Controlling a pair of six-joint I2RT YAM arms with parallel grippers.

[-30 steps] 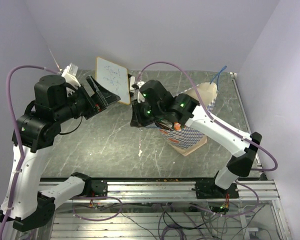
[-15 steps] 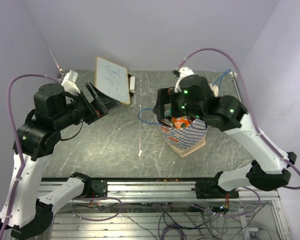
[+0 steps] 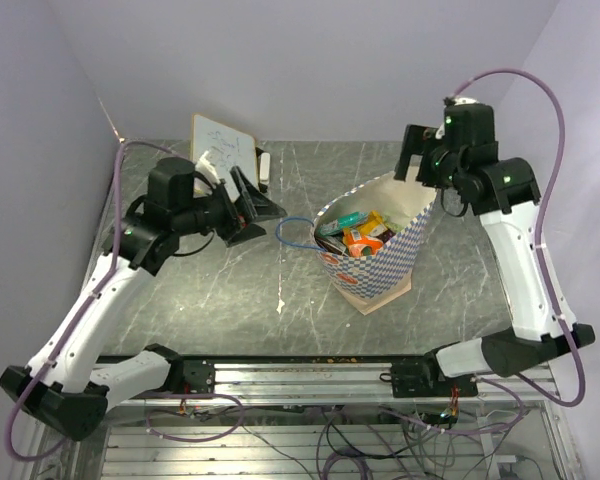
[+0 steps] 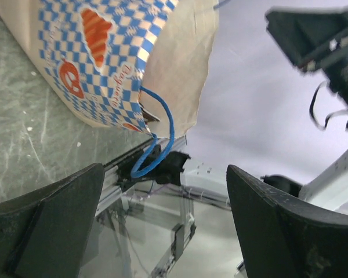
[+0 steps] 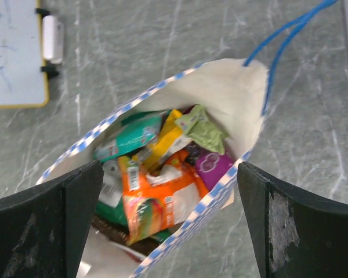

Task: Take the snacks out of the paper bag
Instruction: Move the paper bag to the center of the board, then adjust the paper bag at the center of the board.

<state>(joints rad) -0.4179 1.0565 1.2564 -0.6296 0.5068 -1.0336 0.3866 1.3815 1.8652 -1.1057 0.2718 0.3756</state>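
Observation:
The paper bag (image 3: 385, 262) stands mid-table with its mouth wide open, blue-and-white checks outside (image 4: 104, 52), cream inside (image 5: 220, 95). The snacks (image 3: 355, 235) lie heaped in it: an orange packet (image 5: 162, 194), a teal one (image 5: 130, 139), a yellow one (image 5: 162, 142), a green one (image 5: 202, 127) and a purple one (image 5: 211, 165). My left gripper (image 3: 258, 208) (image 4: 165, 226) is open and empty, just left of the bag's near blue cord handle (image 3: 295, 232) (image 4: 156, 139). My right gripper (image 3: 423, 165) (image 5: 169, 231) hangs open and empty high over the bag's far right rim.
A white board with scribbles (image 3: 225, 150) (image 5: 14, 52) leans at the back left, a small white marker (image 3: 264, 168) clipped to its edge. The bag's second blue handle (image 5: 290, 29) sticks up at the far right. The metal rail (image 3: 310, 375) runs along the near edge.
My right gripper let go at the bag's left rim, opened, and rose back to the far right. The bag's mouth now gapes. My left arm swung right and down toward the near handle.

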